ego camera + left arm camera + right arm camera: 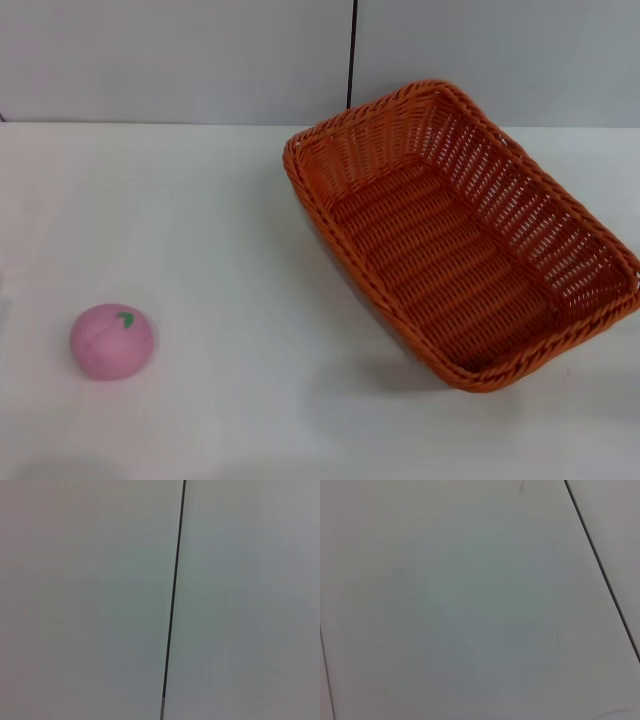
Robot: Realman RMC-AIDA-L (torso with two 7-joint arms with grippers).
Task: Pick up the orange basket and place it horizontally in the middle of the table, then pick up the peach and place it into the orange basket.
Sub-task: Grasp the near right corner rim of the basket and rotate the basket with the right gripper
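Plainly, the orange basket [462, 240] sits askew on the table [220, 220]; the peach [112, 341] lies well left of it. Neither gripper shows.

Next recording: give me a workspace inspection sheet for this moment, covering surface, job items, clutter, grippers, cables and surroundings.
Surface: white table, flat, no spills or marks seen.
Orange basket: on the table's right side, open side up, set at a diagonal, empty; one corner reaches the head view's right edge.
Peach: on the table at near left, well apart from the basket, leaf mark facing up.
Clutter: nothing seen.
Grippers: neither the left nor the right gripper appears in any view; both wrist cameras show only pale wall panels.
Cables: nothing seen.
Surroundings: pale wall behind the table, with a dark vertical seam above the basket.
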